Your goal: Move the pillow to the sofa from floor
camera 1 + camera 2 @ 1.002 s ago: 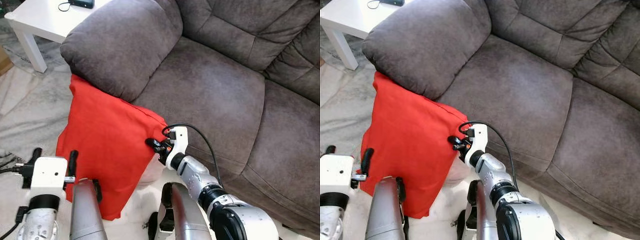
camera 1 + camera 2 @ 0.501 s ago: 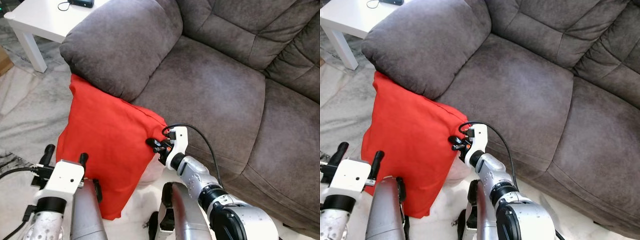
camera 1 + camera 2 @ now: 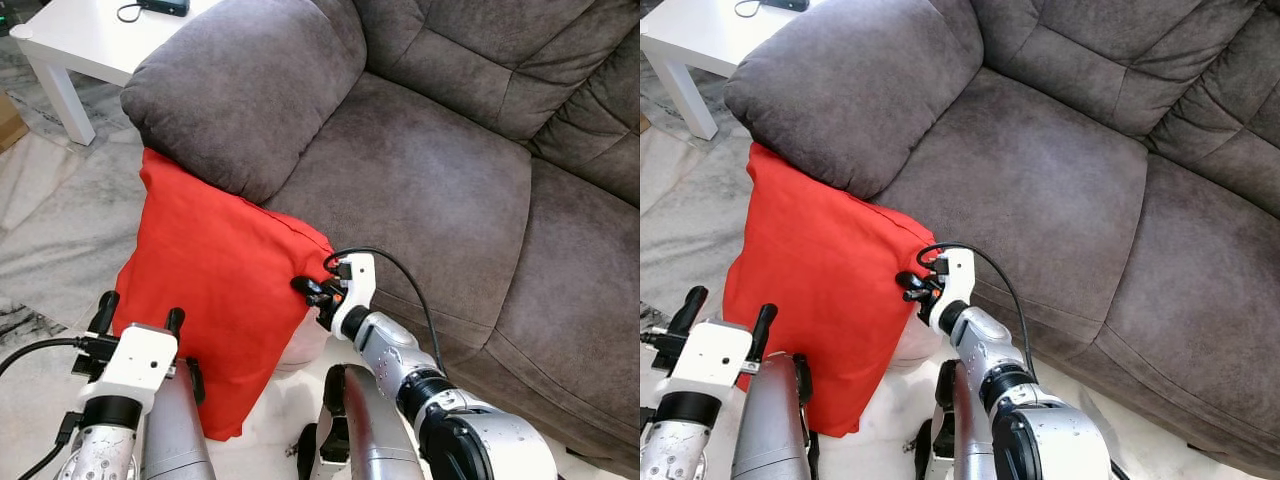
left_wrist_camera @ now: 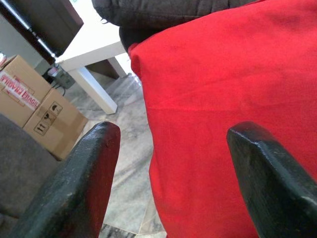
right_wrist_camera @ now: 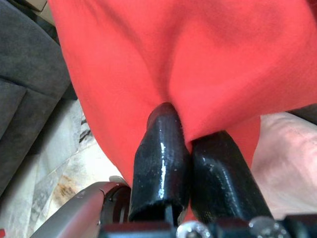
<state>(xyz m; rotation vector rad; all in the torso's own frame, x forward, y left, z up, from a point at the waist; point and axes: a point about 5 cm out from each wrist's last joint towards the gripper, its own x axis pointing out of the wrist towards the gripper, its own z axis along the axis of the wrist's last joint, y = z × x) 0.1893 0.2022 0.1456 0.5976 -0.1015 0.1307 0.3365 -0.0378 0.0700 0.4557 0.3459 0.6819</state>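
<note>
white side table (image 3: 75, 45) at far left, a cable and small dark device on top. cardboard boxes (image 4: 34, 106) on the floor beside it, seen from the left wrist.

left gripper (image 3: 138, 315) low at the pillow's left edge, fingers spread wide, nothing between them. in the left wrist view the red cloth lies ahead of the two black fingers (image 4: 86, 168), apart from them. no contact judged yet.

red pillow (image 3: 215, 285) stands on the marbled floor (image 3: 50, 220), leaning against the front of the grey sofa (image 3: 420, 190), its top edge tucked under the padded armrest (image 3: 240, 90). not on the seat yet.

right gripper (image 3: 318, 292) at the pillow's right upper corner, closed tight on a fold of the red cover; right wrist view shows cloth bunched between the two pads (image 5: 163, 153).

risks, judged:
- right hold is on fabric only, a thin pinch. a lift from that one corner may let the cover slide out, or the pillow may swing and drop.
- top edge is wedged under the armrest; pulling straight up could snag there.
- left fingers, if closed short of the cloth, would grip nothing and leave the whole load on the right.
</note>
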